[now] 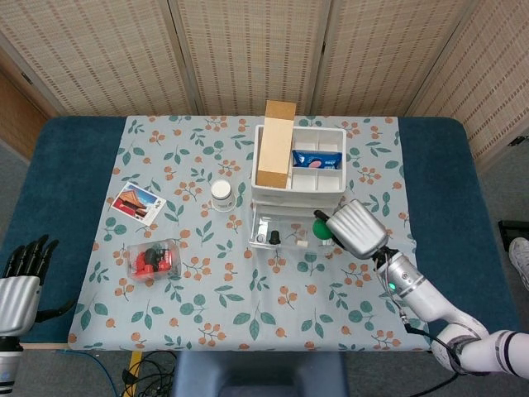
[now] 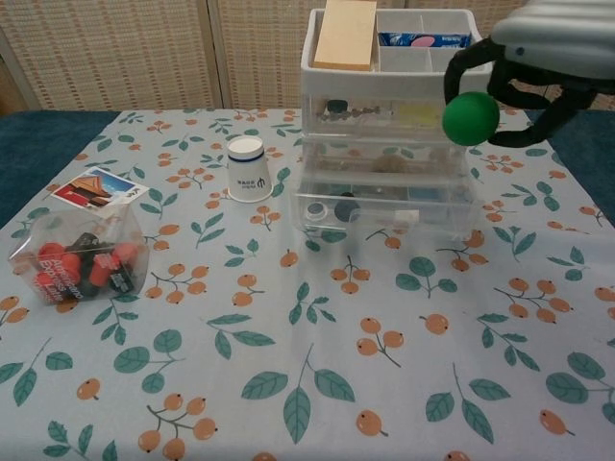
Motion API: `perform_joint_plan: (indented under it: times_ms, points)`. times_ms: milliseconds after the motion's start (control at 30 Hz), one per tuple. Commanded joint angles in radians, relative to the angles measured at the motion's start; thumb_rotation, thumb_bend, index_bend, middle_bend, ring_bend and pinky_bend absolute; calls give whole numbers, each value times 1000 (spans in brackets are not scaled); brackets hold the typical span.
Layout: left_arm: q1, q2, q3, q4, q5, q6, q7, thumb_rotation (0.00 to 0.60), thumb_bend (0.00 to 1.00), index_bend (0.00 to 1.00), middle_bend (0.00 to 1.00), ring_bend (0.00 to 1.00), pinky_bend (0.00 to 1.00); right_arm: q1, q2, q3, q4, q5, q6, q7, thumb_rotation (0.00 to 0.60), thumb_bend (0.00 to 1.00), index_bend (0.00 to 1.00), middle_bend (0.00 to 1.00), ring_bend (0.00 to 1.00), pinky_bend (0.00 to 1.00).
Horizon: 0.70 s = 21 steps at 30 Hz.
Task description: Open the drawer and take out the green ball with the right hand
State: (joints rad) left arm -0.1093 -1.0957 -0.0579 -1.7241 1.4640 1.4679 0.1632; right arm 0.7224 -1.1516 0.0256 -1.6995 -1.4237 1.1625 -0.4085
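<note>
Dark fingers (image 2: 538, 120) curled around the green ball (image 2: 471, 118), held by the right hand (image 2: 553, 58) in the air, above the right end of the open drawer (image 2: 384, 206). Probably light, smooth and round, so easy to slip; best cupped from opposite sides. Left hand (image 1: 21, 281) spread, empty, beside the table edge.

**One camera high, one low**

The head view looks steeply down from the near edge, taking in the whole bench (image 1: 74, 165) to its far corners. The chest view sits low and close, facing the far edge. Both share the drawer unit (image 1: 297, 184) (image 2: 389, 163).
</note>
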Motion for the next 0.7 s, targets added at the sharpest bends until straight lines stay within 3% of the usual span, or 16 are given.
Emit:
perform_joint_plan:
  times_ms: [33, 200, 400, 700]
  points:
    - [-7, -6, -1, -1, 1, -9, 10, 600, 114, 12, 0, 11, 46, -99, 20, -46, 15, -5, 65, 96, 600, 365, 548, 855, 946, 1000]
    - [-21, -17, -6, -13, 6, -17, 29, 600, 114, 12, 0, 11, 46, -172, -50, -68, 139, 42, 47, 228, 600, 365, 548, 855, 947, 1000]
    - [-25, -19, -4, -18, 7, -19, 35, 600, 114, 12, 0, 11, 46, -188, -157, -58, 303, 80, -37, 328, 600, 366, 548, 855, 948, 1000]
    - [-16, -18, 2, -12, 1, -11, 30, 600, 114, 12, 0, 11, 46, -170, -317, -27, 509, 89, -134, 374, 600, 369, 548, 855, 949, 1000]
